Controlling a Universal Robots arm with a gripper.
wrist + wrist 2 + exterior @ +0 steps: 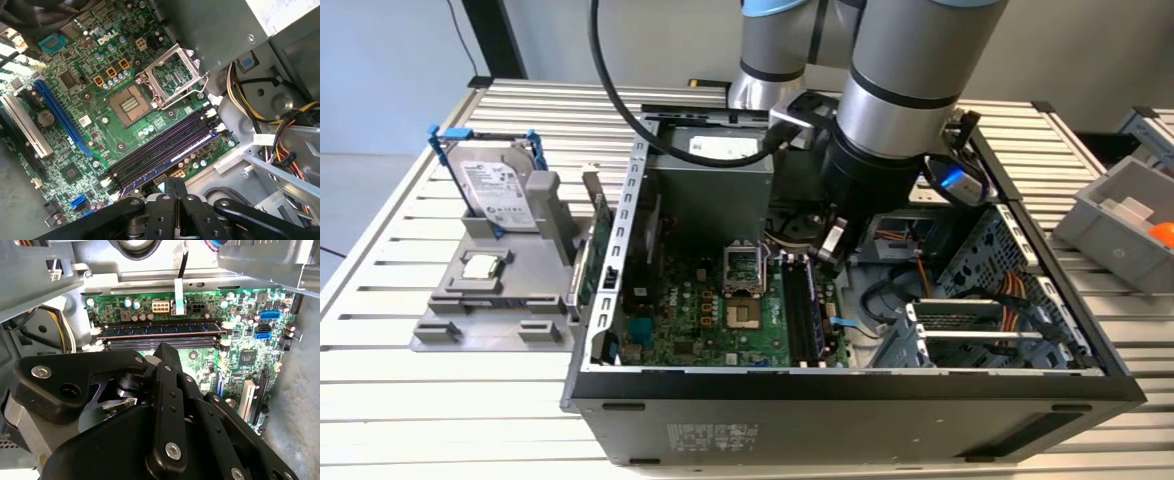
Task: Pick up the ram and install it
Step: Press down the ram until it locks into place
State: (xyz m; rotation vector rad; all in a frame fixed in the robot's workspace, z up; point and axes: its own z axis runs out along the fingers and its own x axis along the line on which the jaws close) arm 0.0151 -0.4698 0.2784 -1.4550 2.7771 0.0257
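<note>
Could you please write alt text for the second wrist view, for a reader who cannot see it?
The ram lies seated in a slot on the green motherboard inside an open computer case, with the black gripper just above the slots. Empty dark slots run alongside the ram.

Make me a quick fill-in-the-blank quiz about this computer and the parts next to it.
1. The ram sits in a memory ___ on the motherboard.
2. The hard drive stands in the gray holder on the exterior view's ___.
3. The processor chip lies on that holder, ___ the computer case.
4. The claw hangs inside the case, right above the ___.

Missing words: slot; left; outside; ram
</note>
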